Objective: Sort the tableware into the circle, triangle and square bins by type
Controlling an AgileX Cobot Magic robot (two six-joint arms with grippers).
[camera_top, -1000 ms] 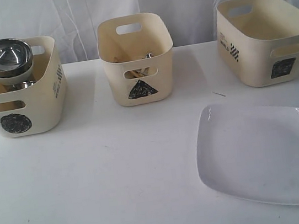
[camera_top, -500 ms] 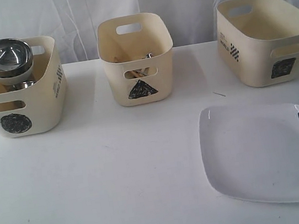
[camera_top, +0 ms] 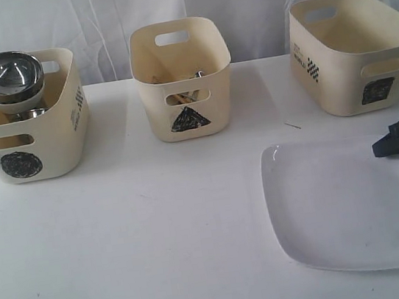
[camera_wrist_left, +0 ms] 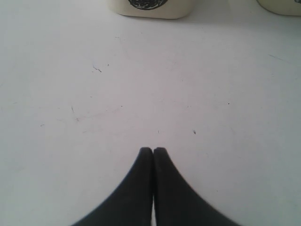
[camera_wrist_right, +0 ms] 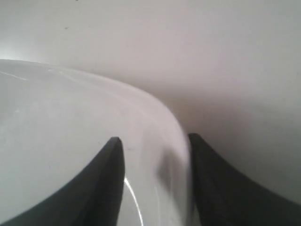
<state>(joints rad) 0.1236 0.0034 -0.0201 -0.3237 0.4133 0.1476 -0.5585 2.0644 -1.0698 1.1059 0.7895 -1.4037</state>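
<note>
Plate (camera_top: 345, 207) lowered flat, glossy white | right fingers (camera_wrist_right: 106, 188) spread astride rim | left fingers (camera_wrist_left: 141, 188) pressed together

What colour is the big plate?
The plate is plain glossy white, seen best in the exterior view.

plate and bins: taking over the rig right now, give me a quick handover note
Claws: left claw shut, empty, over bare table; right claw open, jaws astride the white plate rim, not gripping.
Done: steel bowl sits in the circle bin; utensils in the triangle bin.
Left: the plate lies on the table before the square bin, and likely goes there.
</note>
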